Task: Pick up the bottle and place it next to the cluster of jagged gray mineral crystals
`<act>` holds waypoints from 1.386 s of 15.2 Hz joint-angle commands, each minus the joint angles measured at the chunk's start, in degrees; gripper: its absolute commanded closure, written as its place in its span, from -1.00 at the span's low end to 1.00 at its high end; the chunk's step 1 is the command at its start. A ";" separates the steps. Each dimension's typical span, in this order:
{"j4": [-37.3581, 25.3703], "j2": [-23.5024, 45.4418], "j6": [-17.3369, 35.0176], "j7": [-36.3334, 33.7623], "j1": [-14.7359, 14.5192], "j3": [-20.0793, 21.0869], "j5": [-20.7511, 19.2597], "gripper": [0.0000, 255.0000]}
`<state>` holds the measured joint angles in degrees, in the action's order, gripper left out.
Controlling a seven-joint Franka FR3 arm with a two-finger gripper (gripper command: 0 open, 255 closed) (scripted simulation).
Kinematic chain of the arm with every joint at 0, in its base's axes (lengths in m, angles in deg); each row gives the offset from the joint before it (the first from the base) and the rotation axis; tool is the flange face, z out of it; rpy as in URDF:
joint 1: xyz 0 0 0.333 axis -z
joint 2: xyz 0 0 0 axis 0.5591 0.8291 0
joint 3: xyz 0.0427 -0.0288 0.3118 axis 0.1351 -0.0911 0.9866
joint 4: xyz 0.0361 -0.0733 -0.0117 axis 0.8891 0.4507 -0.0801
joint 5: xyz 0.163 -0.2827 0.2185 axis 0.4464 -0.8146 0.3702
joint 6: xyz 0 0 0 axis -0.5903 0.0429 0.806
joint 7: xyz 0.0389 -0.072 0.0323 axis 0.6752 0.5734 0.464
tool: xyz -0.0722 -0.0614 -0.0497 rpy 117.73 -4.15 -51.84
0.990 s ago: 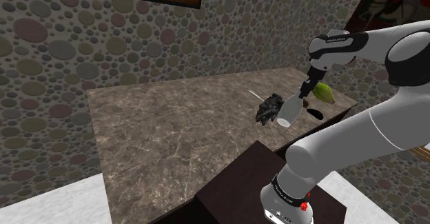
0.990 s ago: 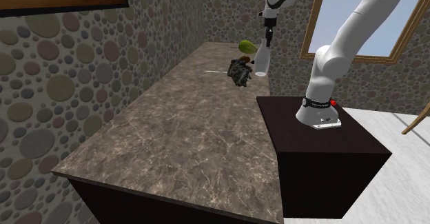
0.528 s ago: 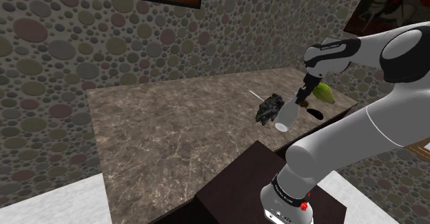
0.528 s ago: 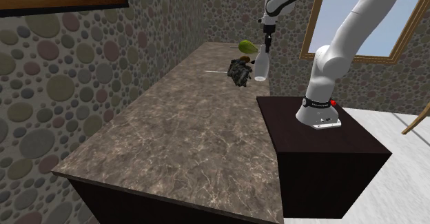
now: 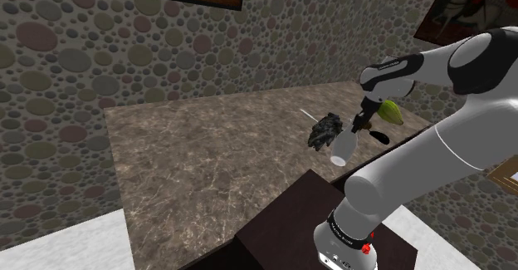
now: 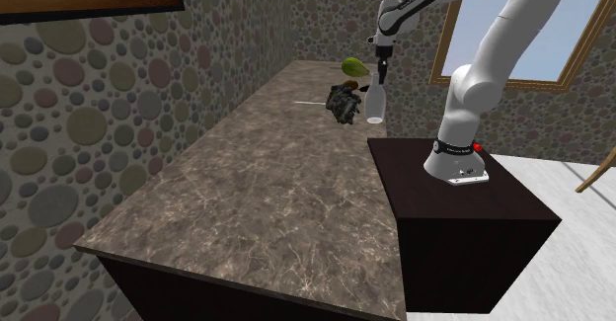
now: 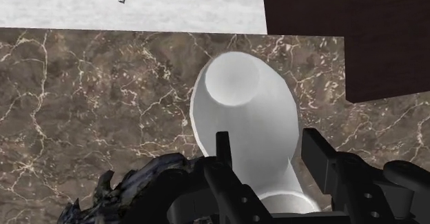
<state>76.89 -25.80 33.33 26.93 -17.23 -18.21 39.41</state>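
Starting from the gripper (image 7: 267,147), Ivo, what does it have?

Its two black fingers (image 7: 224,157) clasp the narrow neck of the white bottle (image 7: 241,105), Mara, one on each side, apart only as much as the neck is wide. The wide body points away from the hand, with the base at the far end.

And where is the bottle?

In the shoulder view it hangs tilted under the gripper. Its base is down toward the brown marbled counter (image 5: 207,152), near the counter's edge by the dark stand (image 5: 286,218). The cluster of dark jagged crystals (image 5: 324,131) is just beside it, on the shoulder view's left. I cannot tell if the base touches the counter, or if the bottle touches the crystals. A green thing (image 5: 388,110) lies near, on the other side of the gripper.

How will it handle, do you think?

It looks stiff and smooth, so I judge it a little slippery. The hold on the neck is far from the bulk of the body, so the body may swing or turn between the fingers. I would lower it slowly, let the base stand flat, and only then let go. A hold lower down would be steadier, but the body looks too wide for these fingers.
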 commanded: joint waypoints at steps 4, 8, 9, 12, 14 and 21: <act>0.97 1.38 2.23 0.58 -0.35 -0.83 0.61 1.00; 0.97 1.38 2.23 0.58 -0.35 -0.83 0.61 1.00; 0.97 1.38 2.23 0.58 -0.36 -0.83 0.61 1.00; 0.97 1.38 2.23 0.58 -0.36 -0.83 0.62 -1.00; 0.97 1.38 2.23 0.57 -0.36 -0.83 0.62 -1.00; -3.55 -2.85 -6.02 -0.95 0.47 2.00 -0.77 -1.00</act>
<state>73.60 -28.54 27.70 25.87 -16.81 -16.22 38.67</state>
